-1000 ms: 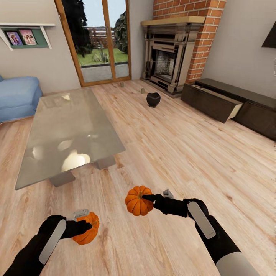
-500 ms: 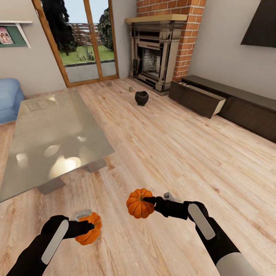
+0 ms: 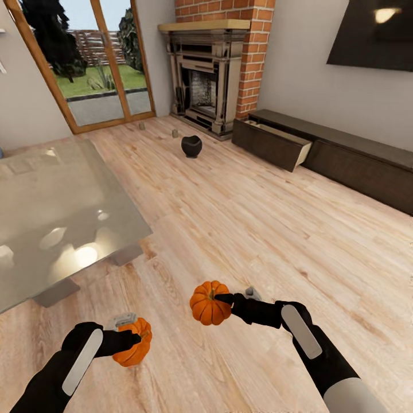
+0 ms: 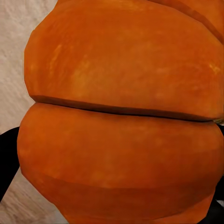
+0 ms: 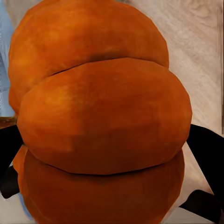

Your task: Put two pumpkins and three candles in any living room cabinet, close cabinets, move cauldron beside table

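Each gripper carries an orange pumpkin above the wood floor. My left gripper (image 3: 133, 339) is shut on one pumpkin (image 3: 134, 344) (image 4: 121, 116) at the lower left of the head view. My right gripper (image 3: 222, 302) is shut on the other pumpkin (image 3: 209, 303) (image 5: 98, 121) near the middle. Far ahead, the black cauldron (image 3: 191, 146) stands on the floor before the fireplace. Two small candles (image 3: 175, 133) (image 3: 141, 125) stand on the floor beyond it. The long dark cabinet (image 3: 344, 155) runs along the right wall, with one drawer (image 3: 272, 143) pulled open.
A glass-topped table (image 3: 57, 212) stands at the left. A brick fireplace (image 3: 209, 80) and glazed patio doors (image 3: 86, 69) close off the far end. A dark TV (image 3: 373, 34) hangs above the cabinet. Bare wood floor stretches from me to the cabinet.
The whole view has swung to the right: table, cauldron and fireplace slide left in the picture and more of the cabinet wall shows. Both grippers hold their pumpkins as before.
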Available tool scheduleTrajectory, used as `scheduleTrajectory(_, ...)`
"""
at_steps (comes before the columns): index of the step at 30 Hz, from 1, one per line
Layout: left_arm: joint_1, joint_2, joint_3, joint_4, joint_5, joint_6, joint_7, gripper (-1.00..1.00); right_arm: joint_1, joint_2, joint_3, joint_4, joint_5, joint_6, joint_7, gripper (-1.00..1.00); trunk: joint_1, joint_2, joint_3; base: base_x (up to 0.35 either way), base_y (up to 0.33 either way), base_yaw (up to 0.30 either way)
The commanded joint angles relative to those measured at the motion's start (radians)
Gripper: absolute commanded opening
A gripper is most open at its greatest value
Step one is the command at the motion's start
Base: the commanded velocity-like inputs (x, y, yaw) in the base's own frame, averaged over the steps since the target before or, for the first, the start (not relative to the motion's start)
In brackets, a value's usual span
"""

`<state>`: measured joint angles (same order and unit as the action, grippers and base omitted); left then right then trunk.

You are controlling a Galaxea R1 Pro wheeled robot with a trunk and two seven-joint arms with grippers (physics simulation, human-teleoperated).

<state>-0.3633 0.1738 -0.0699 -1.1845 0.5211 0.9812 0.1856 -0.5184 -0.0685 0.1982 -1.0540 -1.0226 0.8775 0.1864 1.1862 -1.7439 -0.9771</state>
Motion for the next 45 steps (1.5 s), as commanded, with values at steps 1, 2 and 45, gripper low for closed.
scheduleTrajectory(1,0.000,0.001,-0.002,-0.001,0.011,0.002,0.011,-1.00,-0.001,-0.001,0.001,0.000,0.005,0.002,0.007,-1.00,-0.004,0.007,0.002,0.000,0.000,-0.266)
scheduleTrajectory(2,0.000,0.001,-0.002,-0.001,0.011,0.002,0.011,-1.00,-0.001,-0.001,0.001,0.000,0.005,0.002,0.007,-1.00,-0.008,0.014,0.005,0.000,0.000,-0.267)
scheduleTrajectory(45,0.001,0.003,-0.016,-0.003,0.010,0.002,0.008,-1.00,-0.001,0.000,0.001,0.031,0.003,-0.020,0.007,-1.00,-0.031,0.056,0.022,0.000,0.000,-0.278)
